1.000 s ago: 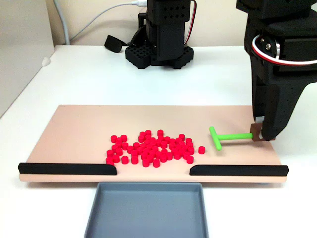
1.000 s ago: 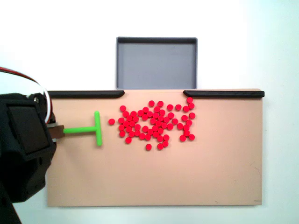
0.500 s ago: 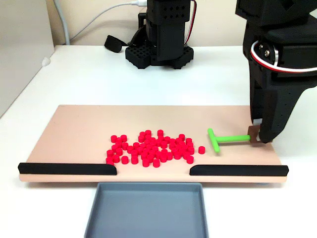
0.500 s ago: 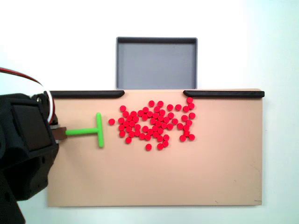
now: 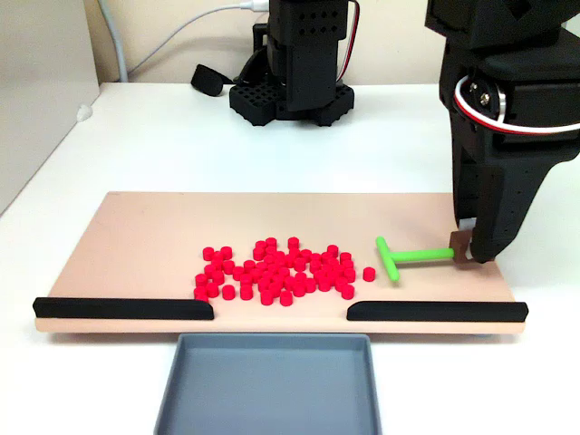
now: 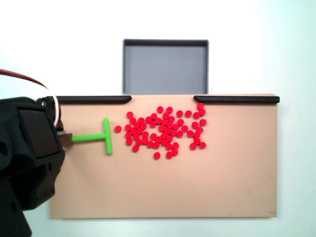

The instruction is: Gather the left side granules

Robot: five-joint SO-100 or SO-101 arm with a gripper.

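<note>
Dozens of small red granules (image 5: 276, 272) lie in a loose cluster on the tan board (image 5: 136, 231), seen also from above as granules (image 6: 165, 131) on the board (image 6: 163, 187). A green T-shaped pusher (image 5: 408, 255) lies flat on the board, its crossbar facing the cluster. My gripper (image 5: 465, 250) is shut on the end of the stem. In the top-down fixed view the gripper (image 6: 66, 138) holds the pusher (image 6: 91, 138) at the left. The crossbar stands a short gap from the nearest lone granule (image 6: 118, 129), not touching it.
Two black rails (image 5: 122, 308) (image 5: 435, 311) line the board's near edge with a gap between them. A grey tray (image 5: 272, 390) sits just beyond that gap, and shows as the tray (image 6: 165, 45) from above. The arm's black base (image 5: 290, 91) stands behind the board.
The gripper has slid the green pusher a little toward the red cluster: leftward in the front fixed view, rightward in the top-down one. The granules have not moved.
</note>
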